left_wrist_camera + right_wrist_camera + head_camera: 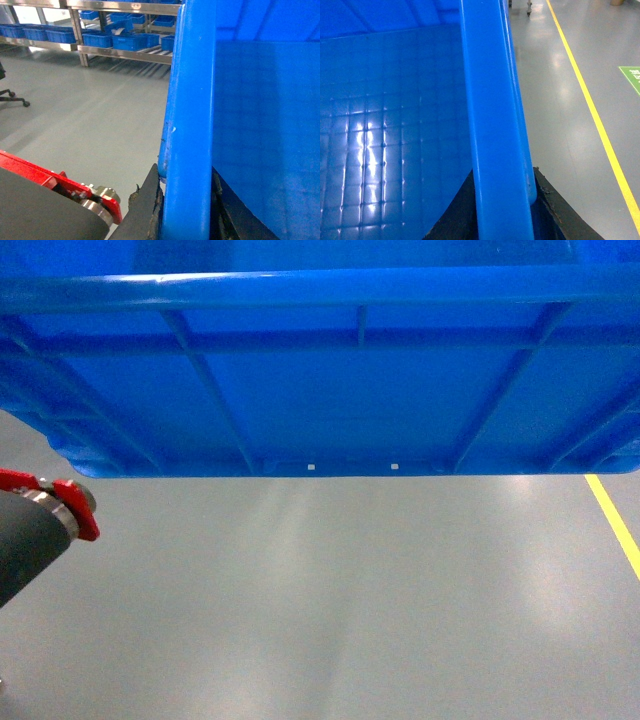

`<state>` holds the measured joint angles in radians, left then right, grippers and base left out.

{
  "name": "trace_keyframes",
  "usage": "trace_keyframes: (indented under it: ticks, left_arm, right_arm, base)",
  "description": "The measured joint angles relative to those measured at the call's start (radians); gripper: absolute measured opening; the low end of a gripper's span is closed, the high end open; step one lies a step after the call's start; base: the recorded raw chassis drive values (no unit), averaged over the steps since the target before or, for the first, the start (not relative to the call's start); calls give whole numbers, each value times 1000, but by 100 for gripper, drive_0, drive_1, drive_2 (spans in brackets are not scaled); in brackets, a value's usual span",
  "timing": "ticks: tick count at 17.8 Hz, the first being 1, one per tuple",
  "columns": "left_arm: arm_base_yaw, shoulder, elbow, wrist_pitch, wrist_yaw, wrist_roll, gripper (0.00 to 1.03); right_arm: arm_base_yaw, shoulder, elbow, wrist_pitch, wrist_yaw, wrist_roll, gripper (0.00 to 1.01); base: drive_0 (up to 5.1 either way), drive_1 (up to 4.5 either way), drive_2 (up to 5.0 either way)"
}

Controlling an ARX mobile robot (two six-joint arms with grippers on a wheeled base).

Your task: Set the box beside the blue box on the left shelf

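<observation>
Spanning the whole top of the head view, the large bright blue open-top plastic crate (330, 380) runs with its long axis left to right, its ribbed side wall facing the camera and its thick flat rim uppermost, held up clear of the grey glossy floor (330, 610). One crate is being carried; its wall shows vertical and diagonal ribs and two small pale marks near the bottom edge. The inside floor of the crate has a grid of small squares, seen in the right wrist view. Left gripper (185, 205): its black fingers (145, 210) sit either side of the crate's rim at the crate's left end, clamped onto it, one finger outside, the other inside. Right gripper (505, 210): same hold at the crate's right end, black fingers (560, 210) either side of the rim, closed onto it. Left of the crate, below it, a dark grey rounded thing with a red metal frame, like a conveyor end, shows; the same shows in the left wrist view. Beyond the crate's left end, far off, a metal roller rack (125, 52) holds many small blue bins (130, 41), too many and too small to count exactly. One yellow floor line (592, 107) runs right of the crate, and one green floor marking (632, 77) lies beyond that line.
</observation>
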<state>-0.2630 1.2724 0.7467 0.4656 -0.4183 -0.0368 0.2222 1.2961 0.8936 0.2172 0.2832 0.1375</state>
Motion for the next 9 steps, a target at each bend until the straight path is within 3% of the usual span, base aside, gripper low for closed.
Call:
trace_keyframes:
  ticks: [6, 9]
  left_arm:
    - [0, 0, 0, 0, 1, 0, 15]
    - [-3, -1, 0, 7, -2, 0, 15]
  right_arm:
    - [0, 0, 0, -2, 0, 0, 21]
    - [-1, -5, 0, 1, 5, 0, 21]
  base:
    - [-160, -160, -160]
    - [21, 438, -395]
